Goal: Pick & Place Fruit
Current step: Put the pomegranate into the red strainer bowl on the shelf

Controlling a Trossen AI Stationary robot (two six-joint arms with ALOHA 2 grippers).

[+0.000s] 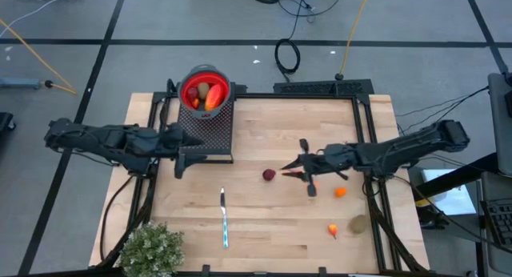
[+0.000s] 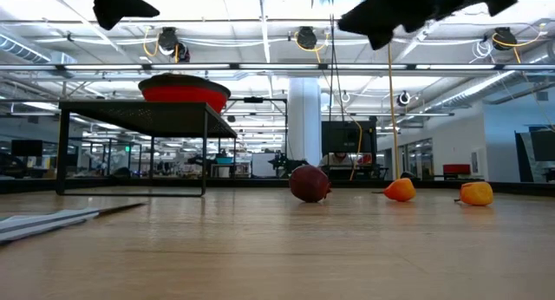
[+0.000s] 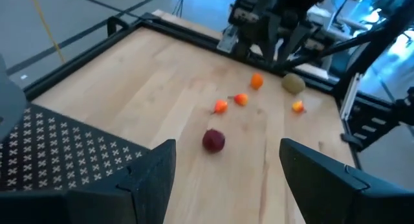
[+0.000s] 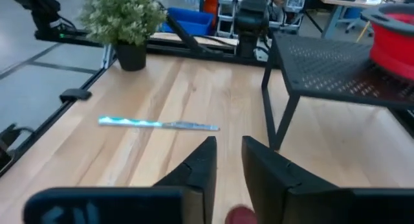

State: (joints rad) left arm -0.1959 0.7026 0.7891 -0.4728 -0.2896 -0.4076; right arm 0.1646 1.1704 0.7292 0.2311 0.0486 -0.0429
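Observation:
A dark red ball (image 1: 269,174) (image 2: 310,183) (image 3: 213,140) rests on the wooden table. Orange bits (image 1: 340,192) (image 1: 332,228) (image 3: 240,99) and a brown-green kiwi (image 1: 358,224) (image 3: 293,84) lie toward the right. A red bowl (image 1: 206,91) (image 2: 184,92) with fruit in it stands on a black mesh stand (image 1: 210,125). My right gripper (image 1: 285,170) (image 4: 228,153) hangs in the air just right of the ball, open by a narrow gap and holding nothing. My left gripper (image 1: 192,142) (image 3: 226,179) is open wide, beside the stand.
A silver-and-teal knife (image 1: 224,217) (image 4: 158,124) lies near the table's middle front. A bushy potted plant (image 1: 150,249) (image 4: 123,20) stands at the near left corner. A black frame (image 1: 364,109) runs along the table's edges.

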